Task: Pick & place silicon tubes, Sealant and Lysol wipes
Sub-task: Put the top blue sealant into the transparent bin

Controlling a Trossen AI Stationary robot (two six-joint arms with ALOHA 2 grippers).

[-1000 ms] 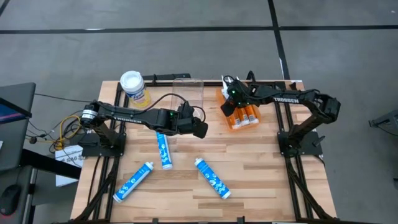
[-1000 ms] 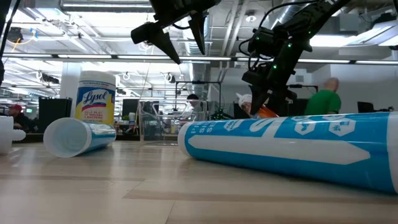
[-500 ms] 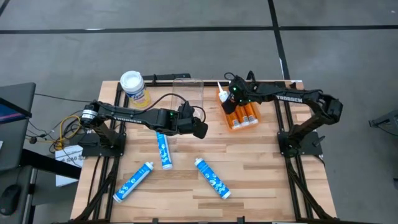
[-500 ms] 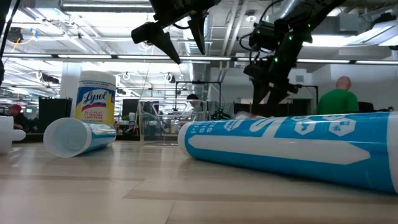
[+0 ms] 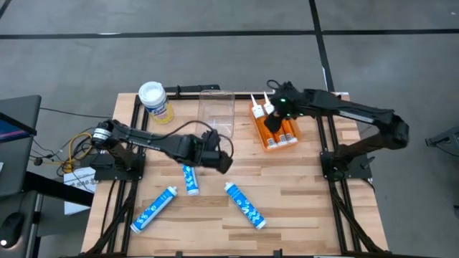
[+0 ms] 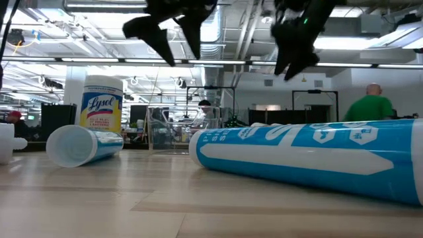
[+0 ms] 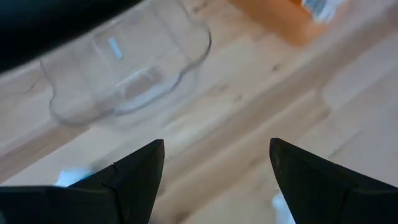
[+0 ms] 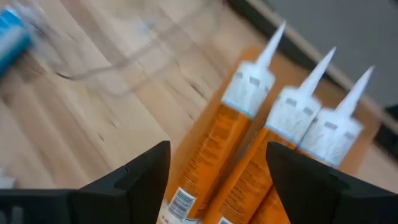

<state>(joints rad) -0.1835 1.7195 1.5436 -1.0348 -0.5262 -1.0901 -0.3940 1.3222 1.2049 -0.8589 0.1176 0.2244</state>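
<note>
Three blue-and-white silicone tubes lie on their sides on the wooden table: one just left of my left gripper, one near left, one near centre. The Lysol wipes canister stands upright at the far left and also shows in the low view. Orange sealant tubes with white nozzles lie side by side at the far right and show in the right wrist view. My left gripper is open and empty above the table's middle. My right gripper is open and empty above the sealant tubes.
A clear plastic bin stands at the far middle, between the canister and the sealant tubes, and shows in the left wrist view. A person in green stands in the room beyond the table.
My left gripper has gone a little toward the table's near edge and left, closer to the middle blue tube. My right gripper has risen above the sealant tubes and drawn back toward the right; the tubes' white nozzles now show beside it.
</note>
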